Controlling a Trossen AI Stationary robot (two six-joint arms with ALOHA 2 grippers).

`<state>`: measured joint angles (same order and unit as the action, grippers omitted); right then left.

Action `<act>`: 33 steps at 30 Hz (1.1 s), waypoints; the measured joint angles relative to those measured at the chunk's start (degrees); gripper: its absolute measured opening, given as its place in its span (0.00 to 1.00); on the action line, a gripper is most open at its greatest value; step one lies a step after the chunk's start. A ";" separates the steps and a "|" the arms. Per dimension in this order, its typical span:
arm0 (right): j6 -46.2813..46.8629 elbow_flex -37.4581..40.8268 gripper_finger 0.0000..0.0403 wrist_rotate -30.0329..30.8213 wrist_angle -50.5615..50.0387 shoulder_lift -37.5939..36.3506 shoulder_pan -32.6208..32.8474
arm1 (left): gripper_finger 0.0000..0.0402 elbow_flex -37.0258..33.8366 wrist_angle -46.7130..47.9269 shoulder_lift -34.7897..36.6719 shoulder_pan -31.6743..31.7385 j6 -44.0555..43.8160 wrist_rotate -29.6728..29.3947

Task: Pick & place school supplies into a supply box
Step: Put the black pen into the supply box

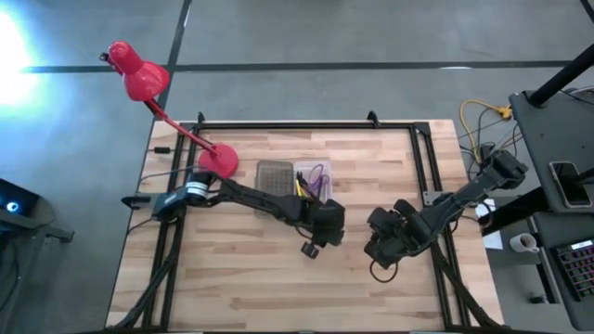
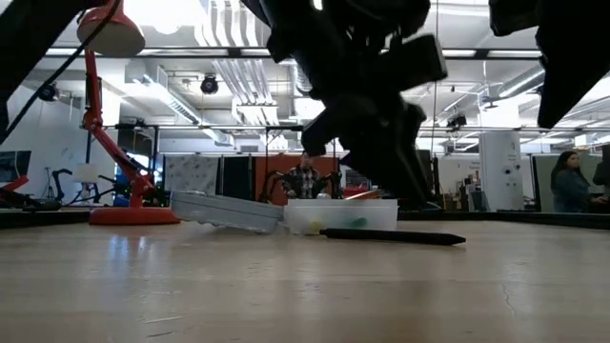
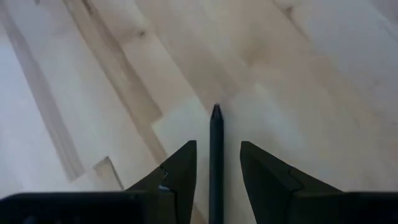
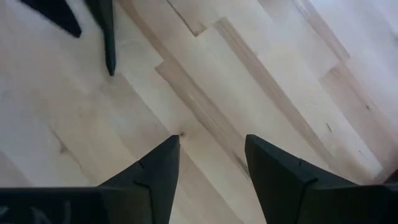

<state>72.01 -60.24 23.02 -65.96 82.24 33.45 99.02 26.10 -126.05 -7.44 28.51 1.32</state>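
High view: the bench (image 1: 232, 278) lies mostly bare around both hands. Just behind the left hand (image 1: 314, 243), the supply box (image 1: 292, 178) lies open, already holding purple scissors (image 1: 318, 174) and some pens. One dark pen (image 3: 216, 162) remains, lying between that hand's spread fingers, not yet pinched. Right hand (image 1: 380, 249), also spread, waits alongside, empty.

Grey floor (image 1: 306, 32), bright ceiling lights (image 2: 162, 14)
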 joint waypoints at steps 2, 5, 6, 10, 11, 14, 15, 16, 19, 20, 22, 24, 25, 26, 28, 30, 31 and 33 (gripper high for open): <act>0.21 0.06 0.44 -0.02 -0.69 -0.60 0.42 | 0.27 0.55 0.32 -1.17 1.18 -0.18 0.88; 0.14 0.06 0.43 -0.38 -1.78 -1.37 0.85 | 0.27 0.19 0.98 -2.58 2.69 -1.93 5.49; 0.12 0.06 0.43 -0.54 -2.08 -1.62 0.95 | 0.27 0.08 0.93 -2.98 3.08 -3.06 7.12; 0.94 0.09 0.42 -0.17 -4.84 -2.82 0.92 | 0.26 -1.20 1.38 -3.53 3.43 -4.48 7.49; 1.52 0.18 0.42 0.08 -5.59 -3.15 0.92 | 0.24 -1.36 2.12 -3.53 3.43 -4.61 7.18; 5.02 0.63 0.42 2.40 -8.20 -4.33 0.83 | 0.12 -1.84 5.19 -3.19 3.27 -5.24 7.90; 6.40 0.75 0.42 3.20 -8.96 -4.85 0.81 | 0.06 -1.88 5.88 -2.94 3.18 -5.38 8.87; 7.75 0.94 0.42 3.94 -9.69 -5.53 0.79 | 0.04 -1.84 6.43 -2.60 3.09 -6.00 9.81; 10.65 1.59 0.41 6.02 -10.68 -8.17 0.77 | 0.04 -0.42 8.57 -1.88 2.08 -7.94 9.80; 11.40 1.77 0.41 6.65 -10.60 -9.12 0.79 | 0.04 0.28 9.49 -1.65 1.69 -8.74 10.29; 12.48 2.09 0.40 7.60 -10.71 -11.06 0.79 | 0.03 2.00 10.31 -0.70 0.90 -9.76 10.44; 13.56 2.18 0.39 8.88 -10.83 -12.77 0.79 | 0.03 4.39 11.60 1.63 0.37 -10.70 10.51; 13.97 2.18 0.39 9.49 -10.82 -13.64 0.78 | 0.03 5.71 12.42 3.06 0.20 -10.97 10.52; 14.63 2.24 0.39 9.93 -10.93 -14.36 0.79 | 0.03 6.84 12.65 4.34 0.19 -10.97 10.51; 15.96 2.24 0.38 10.39 -11.03 -15.66 0.79 | 0.03 8.15 14.14 7.15 0.23 -9.04 7.56; 17.69 2.15 0.38 11.38 -11.13 -16.36 0.79 | 0.03 8.25 15.29 9.54 0.93 -5.79 3.68; 18.37 2.02 0.39 12.00 -11.13 -16.54 0.80 | 0.03 7.75 15.32 10.25 1.72 -4.33 2.60; 19.34 1.82 0.39 13.09 -11.04 -16.56 0.79 | 0.03 6.27 15.41 11.63 3.88 -3.22 2.08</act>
<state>91.36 -58.42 36.12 -77.00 65.69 34.24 105.30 41.51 -114.42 -3.56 25.30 3.39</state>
